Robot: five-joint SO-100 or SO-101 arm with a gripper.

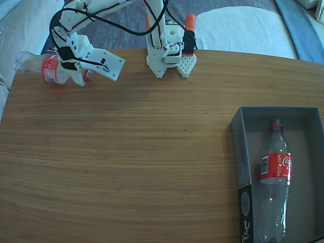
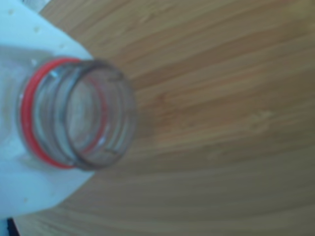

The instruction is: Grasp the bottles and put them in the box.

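One clear bottle with a red label lies lengthwise in the dark-grey box at the right front of the table, neck pointing to the far side. A second bottle is at the table's far left corner, its base past the left edge and its open neck toward the right. My white gripper is shut on this bottle near the neck. The wrist view looks straight into its capless mouth with the red neck ring, a white finger lying behind it.
The arm's white base with orange parts stands at the table's far edge, centre. The wooden table stretches between the held bottle and the box. Beyond the far edge lie grey, white and blue fabrics.
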